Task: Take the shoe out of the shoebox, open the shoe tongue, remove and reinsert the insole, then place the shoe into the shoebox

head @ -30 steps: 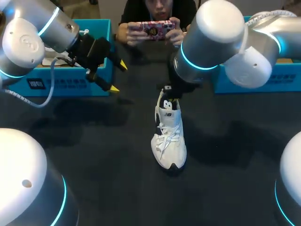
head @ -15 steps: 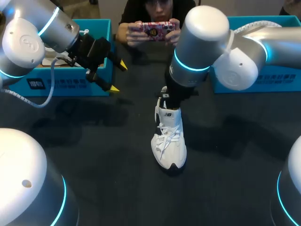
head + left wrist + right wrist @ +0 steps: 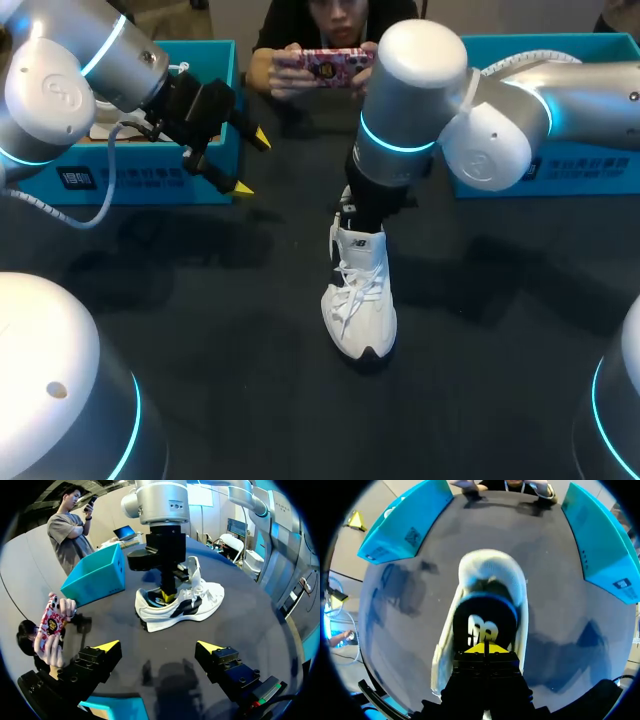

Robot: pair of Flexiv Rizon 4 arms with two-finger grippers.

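A white shoe (image 3: 360, 300) with loose laces stands upright mid-table, toe toward the near edge. My right gripper (image 3: 352, 212) reaches down into its heel opening. In the right wrist view that gripper (image 3: 486, 649) is shut, yellow tips together on the dark insole (image 3: 482, 622) with a white logo; the white heel collar (image 3: 490, 562) curves ahead of it. My left gripper (image 3: 248, 162) hangs open above the table, left of the shoe, beside a blue shoebox (image 3: 150, 170). From the left wrist view the open gripper (image 3: 159, 647) faces the shoe (image 3: 195, 605) and my right gripper (image 3: 167, 592).
A second blue box (image 3: 560, 160) stands at the back right; both boxes (image 3: 405, 525) (image 3: 600, 545) flank the shoe. A person's hands hold a phone (image 3: 325, 62) at the table's far edge. Dark bare tabletop (image 3: 200, 330) lies around the shoe.
My right arm has moved down further into the shoe, its gripper staying in the heel opening. The shoe and my left arm have not moved.
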